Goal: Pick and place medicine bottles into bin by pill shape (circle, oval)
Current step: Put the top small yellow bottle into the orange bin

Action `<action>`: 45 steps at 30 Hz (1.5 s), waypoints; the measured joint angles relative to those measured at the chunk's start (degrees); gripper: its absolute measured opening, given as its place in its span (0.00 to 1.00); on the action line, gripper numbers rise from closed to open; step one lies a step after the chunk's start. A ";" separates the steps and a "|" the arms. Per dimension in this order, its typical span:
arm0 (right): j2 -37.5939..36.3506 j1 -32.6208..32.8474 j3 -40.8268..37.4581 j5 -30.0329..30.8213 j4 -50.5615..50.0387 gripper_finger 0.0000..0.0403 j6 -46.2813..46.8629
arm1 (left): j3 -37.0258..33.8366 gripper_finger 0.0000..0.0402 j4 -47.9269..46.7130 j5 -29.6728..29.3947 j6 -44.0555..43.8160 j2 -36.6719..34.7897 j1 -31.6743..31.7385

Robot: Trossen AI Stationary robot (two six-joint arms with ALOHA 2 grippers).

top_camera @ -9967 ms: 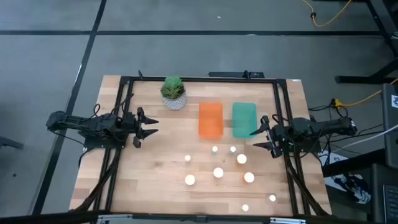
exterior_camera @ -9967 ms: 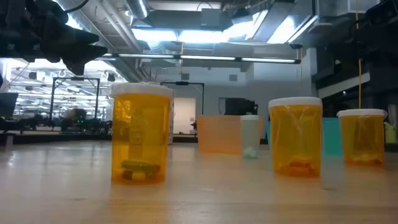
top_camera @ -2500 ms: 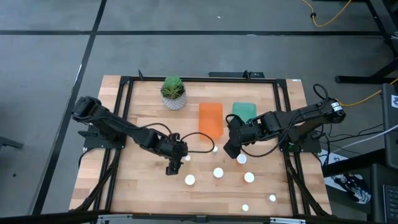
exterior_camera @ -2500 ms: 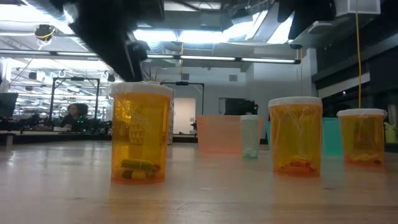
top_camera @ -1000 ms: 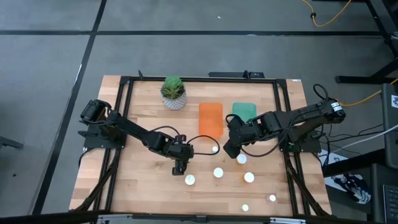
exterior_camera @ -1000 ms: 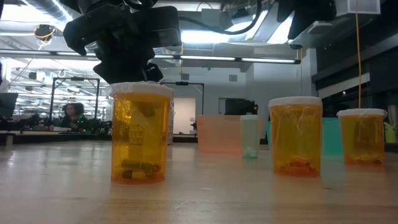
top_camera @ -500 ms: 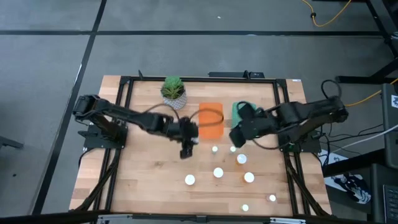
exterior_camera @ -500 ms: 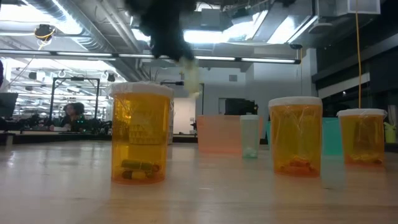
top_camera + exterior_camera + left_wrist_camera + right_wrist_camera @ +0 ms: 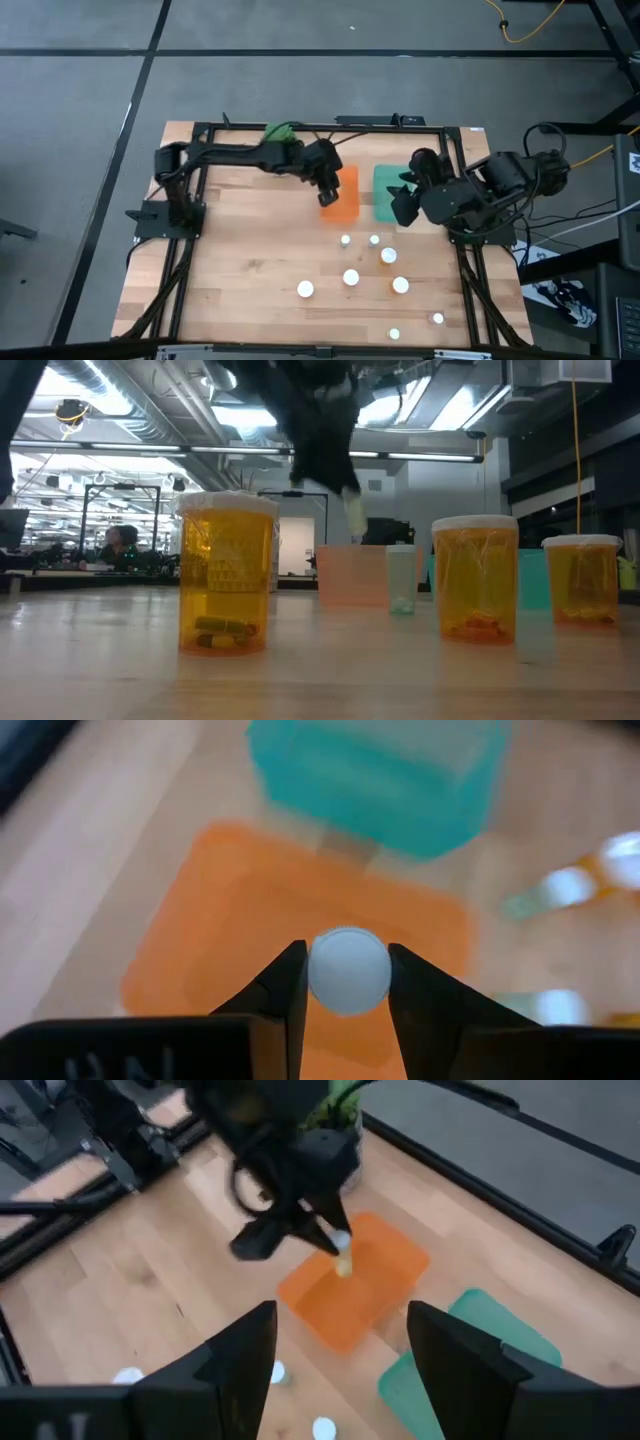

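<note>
Left gripper point(image 9: 348, 970): closing its two dark fingers on the round white cap of a small clear medicine bottle point(image 9: 348, 970), hanging in the air over the orange plastic bin point(image 9: 339, 197)
Right gripper point(image 9: 400, 208): waiting with fingers standing apart and nothing between them, near the teal plastic bin point(image 9: 390, 186)
Held bottle: hanging above the orange bin, not yet inside it; in the low view it is dangling well clear of the wooden table point(image 9: 240, 270)
Handling, as a judgement: the bottle is looking light and rigid, with smooth plastic sides that could slip; gripping across the cap, as here, is looking like the surest hold
Risk, as a judgement: a loose pinch could be letting it swing or twist
Bottles on the table: eight white caps showing in the high view, all standing upright and apart from one another, in front of the bins
Bottles in all: nine counted, including the held one
Bins: two, orange and teal, sitting side by side
Green plant in white pot point(image 9: 281, 132): one, partly hidden behind the left arm
</note>
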 joint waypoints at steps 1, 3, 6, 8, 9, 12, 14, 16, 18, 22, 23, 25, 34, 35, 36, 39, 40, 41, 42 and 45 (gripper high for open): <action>0.08 0.00 -0.04 -0.38 -0.44 0.56 0.18 | 0.09 0.25 0.13 -0.05 0.01 0.80 0.55; 0.22 0.00 -0.06 -0.75 -1.07 0.56 0.28 | 0.29 0.25 0.31 -0.20 0.32 1.80 1.40; 0.22 0.00 -0.06 -0.45 -1.08 0.56 0.13 | 0.34 0.25 0.68 -0.32 1.45 3.54 2.28; 0.22 0.00 -0.06 0.25 -1.11 0.56 -0.03 | 0.32 0.25 1.16 -0.43 1.47 5.14 2.70; 0.22 0.00 -0.06 0.65 -1.13 0.56 -0.05 | 0.32 0.25 0.99 -0.44 1.43 5.88 2.86; 0.22 0.00 -0.06 1.17 -1.43 0.56 -0.05 | 0.32 0.25 1.21 -1.57 1.05 8.15 2.96; 0.22 0.00 -0.06 1.25 -1.77 0.56 -0.05 | 0.30 0.25 1.22 -3.80 1.05 9.26 2.78; 0.22 0.00 -0.06 1.25 -1.76 0.56 -0.05 | 0.30 0.25 1.54 -6.16 1.37 9.46 2.62; 0.22 0.00 -0.06 1.25 -1.76 0.56 -0.01 | 0.30 0.25 2.44 -7.40 2.76 9.35 2.57; 0.22 0.00 -0.06 1.25 -1.76 0.56 0.12 | 0.30 0.25 2.06 -5.52 3.75 9.35 3.20; 0.22 0.00 -0.06 1.25 -1.76 0.56 0.12 | 0.30 0.26 2.02 -4.64 3.67 9.35 3.37; 0.22 0.00 -0.06 1.25 -1.76 0.56 0.13 | 0.26 0.27 1.66 -4.26 3.63 9.35 3.56; 0.24 0.00 -0.07 1.18 -1.72 0.56 0.15 | 0.14 0.28 1.68 -5.16 4.02 9.35 3.45; 0.24 0.00 -0.07 1.00 -1.70 0.56 0.15 | 0.14 0.28 1.68 -5.16 4.02 9.35 3.45; 0.24 -0.02 -0.09 0.90 -1.70 0.56 0.17 | 0.14 0.28 1.68 -5.17 4.04 9.35 3.45; 0.24 0.00 -0.09 0.82 -1.70 0.56 0.17 | 0.14 0.28 1.68 -5.18 4.07 9.35 3.48; 0.24 -0.01 -0.09 0.82 -1.70 0.56 0.17 | 0.14 0.28 1.68 -5.17 4.13 9.35 3.47; 0.24 -0.01 -0.09 0.82 -1.70 0.56 0.17 | 0.14 0.29 1.68 -5.18 4.46 9.35 3.47; 0.24 0.00 -0.09 0.79 -1.70 0.56 0.17 | 0.14 0.29 1.68 -5.16 5.23 9.35 3.45; 0.24 0.00 -0.09 0.79 -1.70 0.56 0.17 | 0.12 0.31 1.68 -5.20 6.57 9.35 3.46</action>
